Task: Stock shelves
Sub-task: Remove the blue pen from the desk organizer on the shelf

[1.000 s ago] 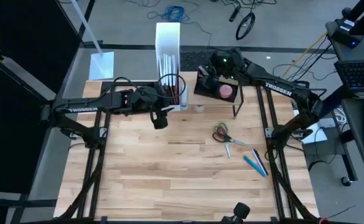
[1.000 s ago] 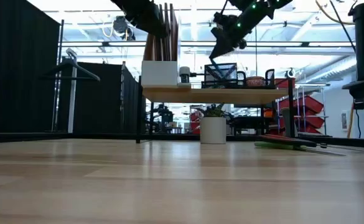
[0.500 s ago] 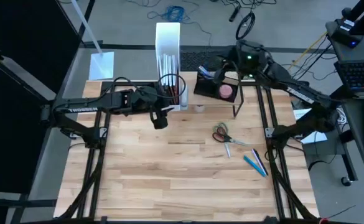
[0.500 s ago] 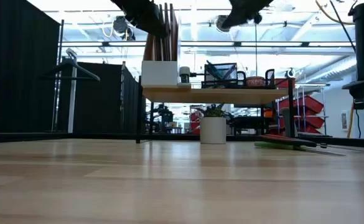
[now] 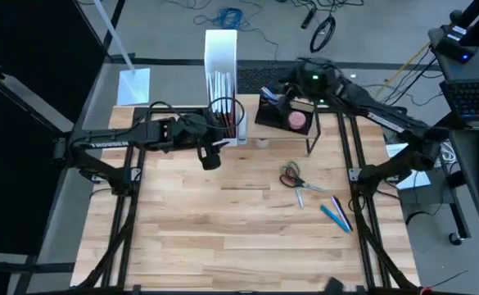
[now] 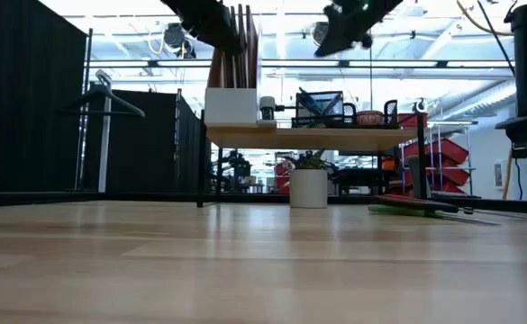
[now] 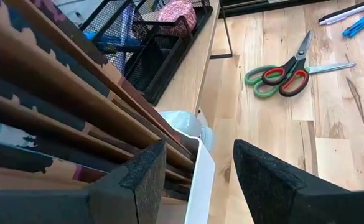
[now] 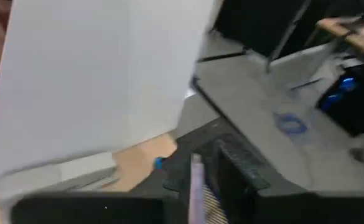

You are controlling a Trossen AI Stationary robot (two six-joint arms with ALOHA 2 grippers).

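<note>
The shelves (image 5: 247, 131) are a low riser with a light-wood top (image 6: 313, 136) at the table's far side. On it stand a white file box (image 5: 221, 70) holding brown folders (image 7: 51, 106), a small white bottle (image 6: 267, 108) and a black mesh tray (image 5: 273, 113) with a pink thing (image 5: 297, 120). My left gripper (image 5: 211, 156) is open at the box's near end. One finger (image 7: 132, 180) is on the folders' side of the white wall (image 7: 201, 171) and the other (image 7: 275, 180) is outside it. My right gripper (image 5: 282, 95) hangs high above the tray. My left gripper straddles the file box's near wall (image 7: 201, 171) from the table's near left side, with a wide gap between the fingers. Whether either finger touches the wall or the folders, I cannot tell.
Scissors with green and red handles (image 5: 292, 176) lie on the table right of centre, with blue pens (image 5: 335, 211) nearer the right front. The table's near half is bare wood (image 5: 223, 238). A white pot with a plant (image 6: 309, 187) shows below the riser's top.
My right gripper has risen from just above the black tray, swung toward the table's right edge, then come partway back left, staying high. My left arm has kept still.
</note>
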